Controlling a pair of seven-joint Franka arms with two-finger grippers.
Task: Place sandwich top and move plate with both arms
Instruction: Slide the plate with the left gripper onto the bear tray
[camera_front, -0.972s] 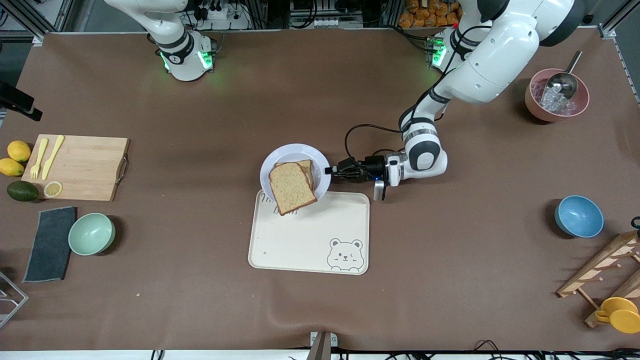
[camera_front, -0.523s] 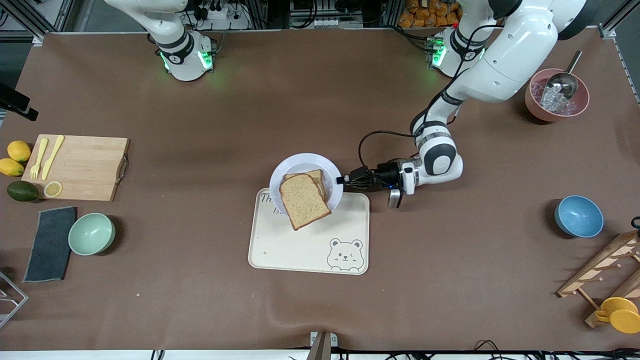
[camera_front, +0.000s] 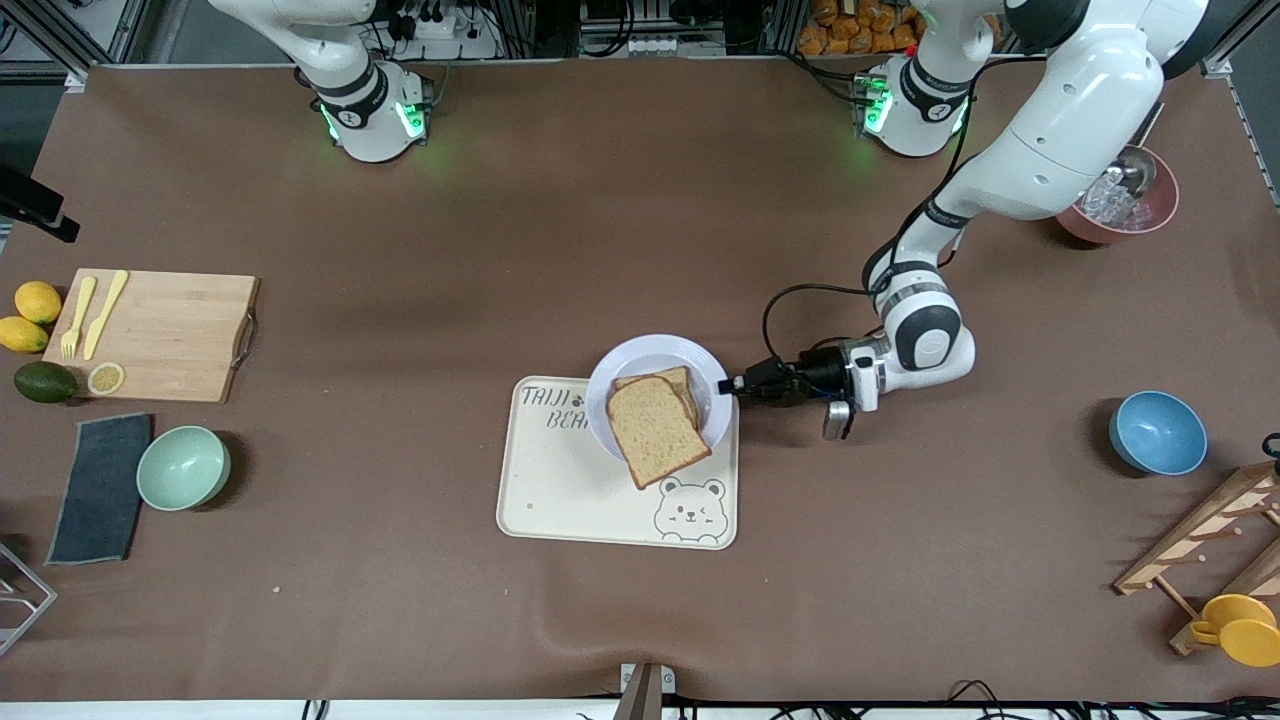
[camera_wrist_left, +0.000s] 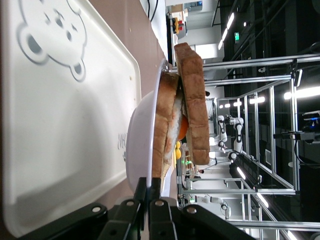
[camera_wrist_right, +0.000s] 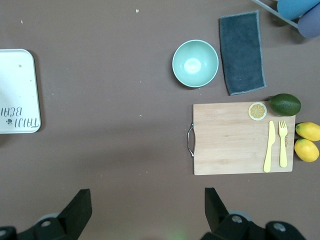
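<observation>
Clamped by the left gripper (camera_front: 728, 386) at its three-o'clock rim, the pale lavender round plate (camera_front: 640, 355), carrying the brown wholemeal sandwich top (camera_front: 655, 430), hangs over the cream bear-printed tray (camera_front: 560, 500), while the right gripper (camera_wrist_right: 145, 210) waits, jaws apart, high above the worktop.

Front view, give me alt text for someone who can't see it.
The left claw grips the rim of the plate, which carries the sandwich top over the bear tray. The right arm waits.

I see a big brown table (camera_front: 500, 250) with metal frame bars (camera_front: 60, 30) along its edge. Past it the room is dark, with tall metal racks (camera_wrist_left: 250, 125) and long bright ceiling lights (camera_wrist_left: 230, 22).
</observation>
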